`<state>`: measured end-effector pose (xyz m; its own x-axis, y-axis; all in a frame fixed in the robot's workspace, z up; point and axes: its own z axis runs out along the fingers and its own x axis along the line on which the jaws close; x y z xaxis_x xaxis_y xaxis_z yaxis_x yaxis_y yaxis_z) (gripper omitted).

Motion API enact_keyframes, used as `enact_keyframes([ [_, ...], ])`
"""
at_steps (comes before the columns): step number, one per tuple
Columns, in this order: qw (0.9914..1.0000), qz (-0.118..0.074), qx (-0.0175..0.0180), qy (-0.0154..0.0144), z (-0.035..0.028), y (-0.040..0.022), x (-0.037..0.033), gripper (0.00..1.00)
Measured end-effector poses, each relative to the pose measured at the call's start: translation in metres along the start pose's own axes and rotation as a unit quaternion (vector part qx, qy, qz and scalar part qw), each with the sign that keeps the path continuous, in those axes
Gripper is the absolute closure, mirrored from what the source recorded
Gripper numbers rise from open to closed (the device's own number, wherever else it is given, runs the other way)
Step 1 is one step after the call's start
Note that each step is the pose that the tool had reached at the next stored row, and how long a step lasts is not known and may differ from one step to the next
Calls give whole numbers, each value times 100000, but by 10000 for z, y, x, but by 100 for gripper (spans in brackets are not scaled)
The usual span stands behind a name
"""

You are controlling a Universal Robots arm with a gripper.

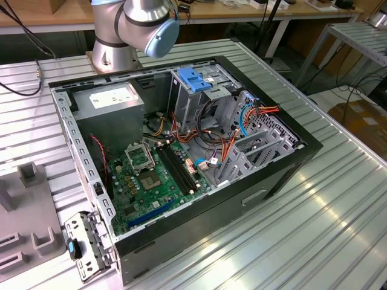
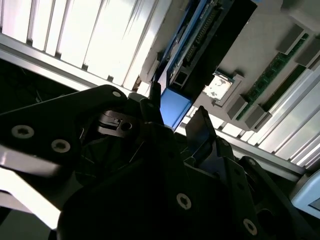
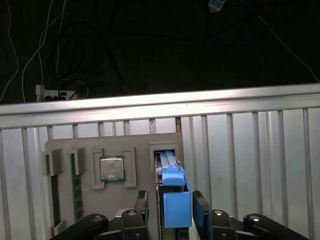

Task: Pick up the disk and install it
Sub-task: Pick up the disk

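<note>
First wrist view: disk (image 3: 176, 200) in tray (image 3: 141, 142) on ribbed table (image 3: 250, 165), cable-strewn floor (image 3: 165, 55)

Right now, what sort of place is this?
Probably a robotics lab or workshop for computer assembly: a robot arm stands by an open computer case on a ribbed metal table, and a grey tray holds a processor chip and the disk.

A ribbed aluminium counter (image 1: 338, 211) is seen, with bright light reflected along its slats. Behind it a long wooden counter (image 1: 230, 15) is set, and a metal rack (image 1: 357, 33) at the exterior view's right. In the first wrist view, loose cables (image 3: 75, 50) are spread over a dark floor (image 3: 165, 65).
</note>
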<state>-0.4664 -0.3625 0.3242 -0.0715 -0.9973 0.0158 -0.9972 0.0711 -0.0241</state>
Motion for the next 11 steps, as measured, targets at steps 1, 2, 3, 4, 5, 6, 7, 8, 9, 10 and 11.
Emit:
enact_keyframes([
  [1,100000,-3,-4,2,10,0,0,52],
  [2,100000,-11,-5,3,21,1,0,52],
  [3,100000,-17,-4,2,33,1,-1,52],
  [4,100000,-26,2,1,43,1,-1,52],
  [5,100000,-47,1,0,54,2,-1,52],
  [6,100000,-59,0,1,64,3,-1,52],
  [7,100000,-71,-2,1,91,5,-1,52],
  [8,100000,-75,-4,0,112,6,-1,52],
  [9,100000,-75,-1,-1,125,6,-1,52],
  [10,100000,-74,-4,1,142,6,-2,52],
  [11,100000,-75,-5,2,155,7,-2,52],
])
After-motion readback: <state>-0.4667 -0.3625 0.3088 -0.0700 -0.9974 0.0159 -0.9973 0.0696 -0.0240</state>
